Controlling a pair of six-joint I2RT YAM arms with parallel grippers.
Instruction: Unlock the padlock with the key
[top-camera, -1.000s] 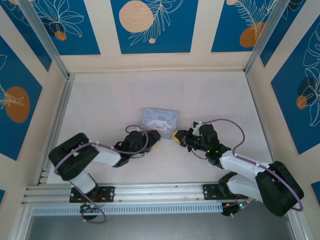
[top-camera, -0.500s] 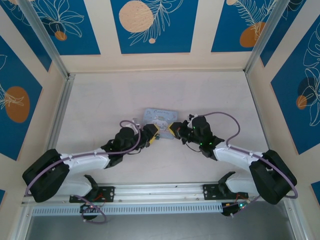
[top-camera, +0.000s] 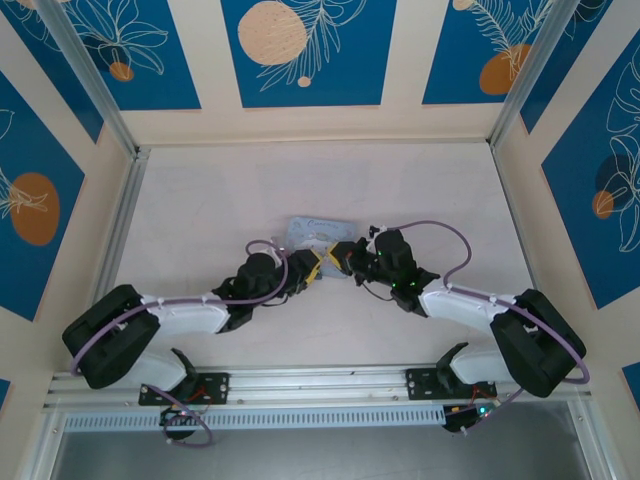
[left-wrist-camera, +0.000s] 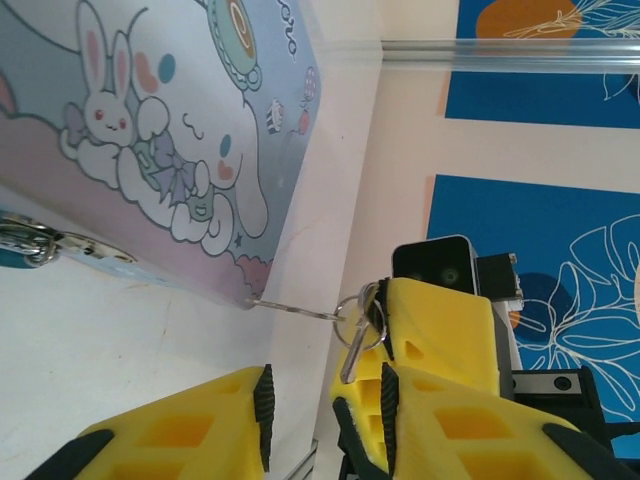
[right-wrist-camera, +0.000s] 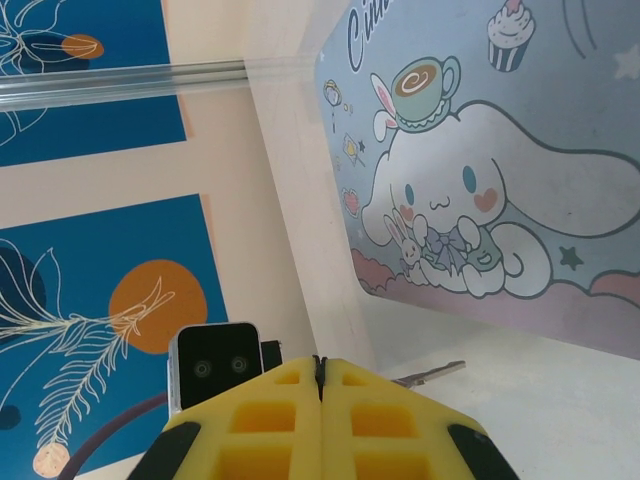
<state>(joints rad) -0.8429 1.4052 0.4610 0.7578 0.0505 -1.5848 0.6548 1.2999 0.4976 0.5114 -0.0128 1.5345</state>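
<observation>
The key (right-wrist-camera: 430, 375) has come forward with my right gripper (right-wrist-camera: 318, 370), fingers pressed together on it. What I take for the padlock (left-wrist-camera: 20, 248) hangs at the tin (left-wrist-camera: 150, 130) edge, below my left gripper (left-wrist-camera: 300, 400), jaws partly spread, empty.

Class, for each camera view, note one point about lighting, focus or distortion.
Top external: even soft light, faint shadows, wall rails splay outward. Left wrist: tin print crisp, key ring glints, left hand cropped. Right wrist: right hand evenly lit, no glare on tin.
</observation>
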